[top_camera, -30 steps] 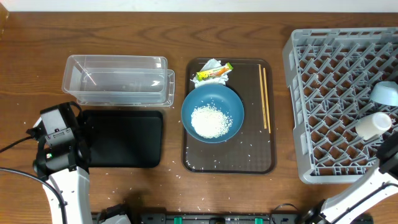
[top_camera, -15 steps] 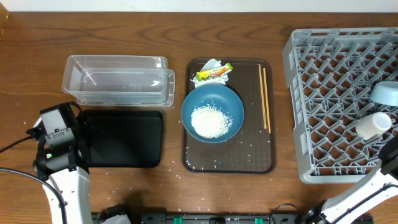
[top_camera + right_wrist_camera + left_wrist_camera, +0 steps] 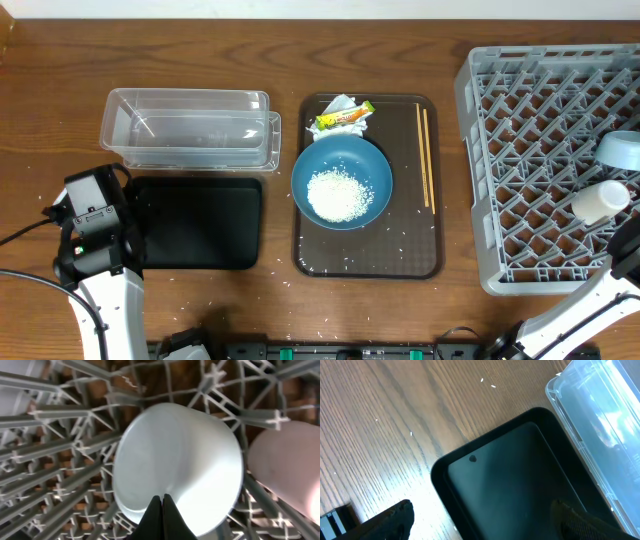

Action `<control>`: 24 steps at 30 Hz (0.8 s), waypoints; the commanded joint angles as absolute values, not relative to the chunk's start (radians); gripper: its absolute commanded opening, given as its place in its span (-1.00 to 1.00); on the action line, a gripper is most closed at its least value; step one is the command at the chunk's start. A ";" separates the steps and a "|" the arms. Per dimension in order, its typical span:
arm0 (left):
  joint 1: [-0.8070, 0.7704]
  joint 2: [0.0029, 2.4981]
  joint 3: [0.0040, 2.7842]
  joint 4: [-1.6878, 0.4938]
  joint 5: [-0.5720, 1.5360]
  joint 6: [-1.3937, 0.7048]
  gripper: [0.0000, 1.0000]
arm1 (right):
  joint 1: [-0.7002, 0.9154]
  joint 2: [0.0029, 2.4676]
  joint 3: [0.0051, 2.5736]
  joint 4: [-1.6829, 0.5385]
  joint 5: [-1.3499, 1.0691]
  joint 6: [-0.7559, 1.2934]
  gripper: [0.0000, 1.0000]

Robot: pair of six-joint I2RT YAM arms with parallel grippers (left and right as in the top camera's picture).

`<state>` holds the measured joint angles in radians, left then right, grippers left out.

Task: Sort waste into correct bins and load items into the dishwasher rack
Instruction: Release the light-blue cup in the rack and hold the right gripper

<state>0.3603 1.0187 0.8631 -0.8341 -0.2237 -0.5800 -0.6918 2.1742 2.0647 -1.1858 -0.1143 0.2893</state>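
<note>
The dark-blue bowl (image 3: 342, 182) holds white rice (image 3: 340, 194) and sits on a brown tray (image 3: 400, 255). Behind it lie the tissue (image 3: 340, 104) and the yellow-green wrapper (image 3: 343, 118); chopsticks (image 3: 426, 155) lie along the tray's right side. The grey rack (image 3: 530, 150) holds the light-blue bowl (image 3: 620, 150) and the white cup (image 3: 598, 200). My left gripper (image 3: 482, 520) is open over the near-left corner of the black tray (image 3: 520, 485), beside the clear tub (image 3: 600, 420). My right gripper (image 3: 163, 510) is shut and empty just in front of the light-blue bowl (image 3: 175, 460); the cup (image 3: 287, 465) lies to its left.
Loose rice grains are scattered on the brown tray's front part (image 3: 385, 250) and on the wooden table (image 3: 300, 290) near the front edge. The left arm (image 3: 95, 225) stands left of the black tray (image 3: 200, 222), with the clear tub (image 3: 190, 128) behind it. The right arm (image 3: 625, 260) overhangs the rack's front right corner.
</note>
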 commanded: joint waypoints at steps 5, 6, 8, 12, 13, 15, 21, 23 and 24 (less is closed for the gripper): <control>0.366 1.014 0.879 -0.837 -0.233 -0.589 0.79 | -0.719 2.188 2.066 -1.224 -0.080 0.315 -0.98; 0.366 1.014 0.879 -0.837 -0.233 -0.589 0.79 | -0.723 2.188 2.066 -1.227 -0.086 0.315 -0.98; 0.366 1.014 0.879 -0.837 -0.233 -0.589 0.79 | -0.730 2.187 2.067 -1.226 -0.107 0.314 -0.98; 0.366 1.014 0.879 -0.837 -0.233 -0.589 0.79 | -0.739 2.180 2.067 -1.193 -0.223 0.313 -0.98; 0.366 1.014 0.879 -0.837 -0.233 -0.589 0.79 | -0.741 2.177 2.067 -1.176 -0.270 0.310 -0.98; 0.366 1.014 0.879 -0.837 -0.233 -0.589 0.79 | -0.741 2.172 2.067 -1.139 -0.350 0.310 -0.98; 0.366 1.014 0.879 -0.837 -0.233 -0.589 0.79 | -0.707 2.178 2.066 -1.041 -0.364 0.307 -0.98; 0.366 1.014 0.879 -0.837 -0.233 -0.589 0.79 | -0.688 2.184 2.066 -1.051 -0.294 0.307 -0.98; 0.366 1.014 0.879 -0.837 -0.233 -0.589 0.79 | -0.679 2.186 2.066 -1.056 -0.261 0.307 -0.98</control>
